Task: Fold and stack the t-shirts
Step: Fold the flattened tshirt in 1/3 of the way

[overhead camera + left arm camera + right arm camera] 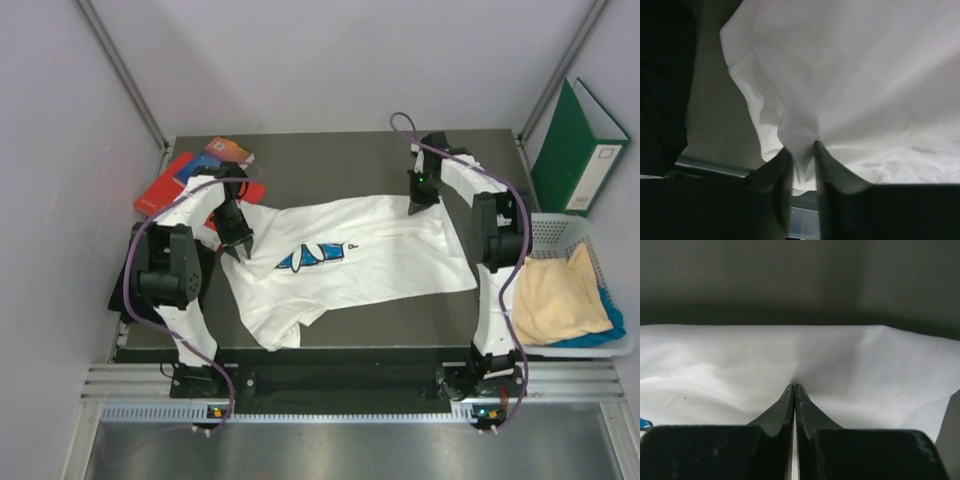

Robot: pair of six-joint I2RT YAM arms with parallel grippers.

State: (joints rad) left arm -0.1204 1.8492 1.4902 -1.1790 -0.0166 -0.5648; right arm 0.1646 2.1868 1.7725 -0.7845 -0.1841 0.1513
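Dark grey counter (340, 160) inside a pale-walled booth, seen from above, with two robot arms mounted at its near edge.

One white t-shirt (370, 250) lies spread across the middle of the counter, running from the left side toward the far right corner. It is rumpled, and a blue print shows left of its middle. A sleeve reaches toward the near edge.

The left pincer (240, 250) sits at the shirt's left end, near the left edge of the counter. The left wrist view shows this pincer (804, 150) partly open, with a bunched fold of the white cloth (865, 75) between its two fingers, the fabric lifting away from them.

The right pincer (420, 205) is at the shirt's far right part, close to the far right corner. In the right wrist view, that pincer (794, 386) is clenched with its tips pressed together. The white cloth (740, 355) puckers right at the tips, so it appears to be pinching the fabric.

Red and blue books (168, 188) lie at the far left corner, partly off the counter.

Off the right edge stands a white mesh basket (560, 228). It holds a pale yellow t-shirt (555, 295) on top of a blue t-shirt (608, 325). A green binder (580, 145) leans against the wall behind the basket.
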